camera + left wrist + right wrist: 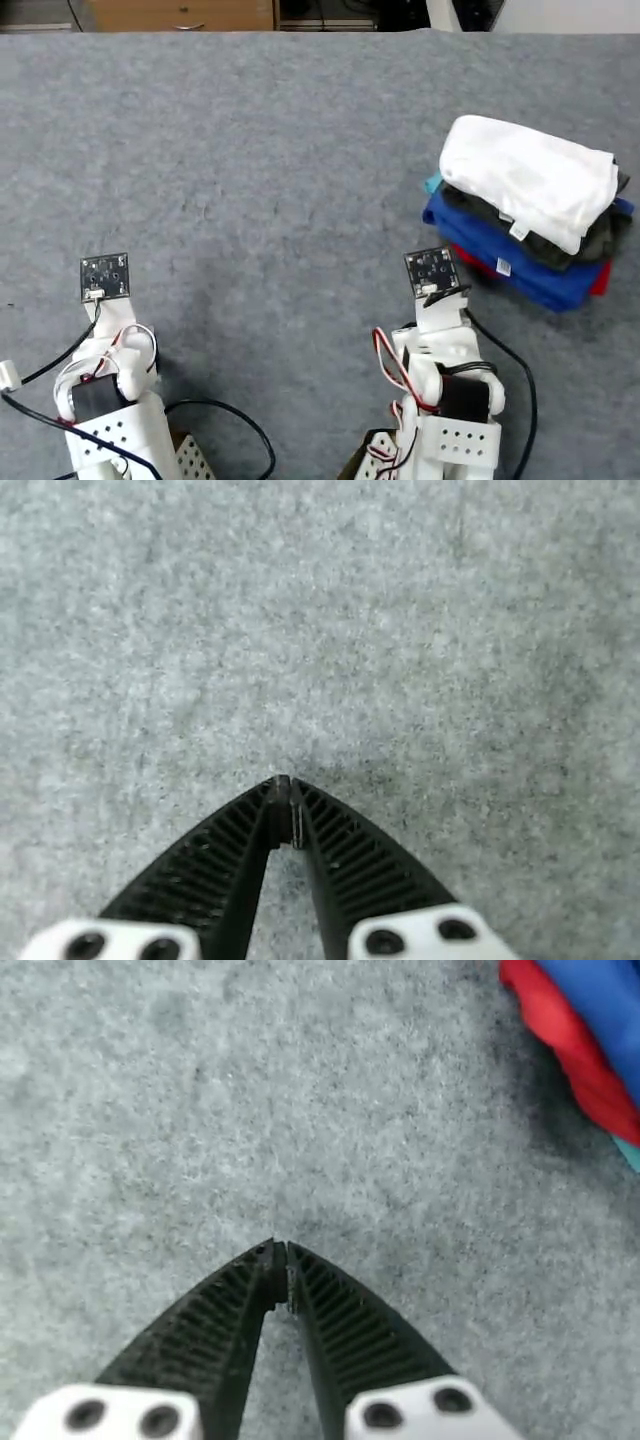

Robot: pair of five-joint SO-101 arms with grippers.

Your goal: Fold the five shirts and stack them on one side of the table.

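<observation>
A stack of folded shirts (530, 215) lies at the table's right side: a white shirt (530, 175) on top, then a dark grey one (560, 240), a blue one (520, 260), with red (602, 280) and teal (432, 184) edges showing at the bottom. The red shirt (570, 1045) and blue shirt (605, 1000) appear at the edge of the right wrist view. My right gripper (280, 1260) is shut and empty above bare carpet, just left of the stack. My left gripper (282, 790) is shut and empty over carpet at the near left.
Grey carpet (280, 160) covers the whole table. Black cables (230, 420) trail by the arm bases at the near edge. Wooden furniture (180, 14) stands beyond the far edge.
</observation>
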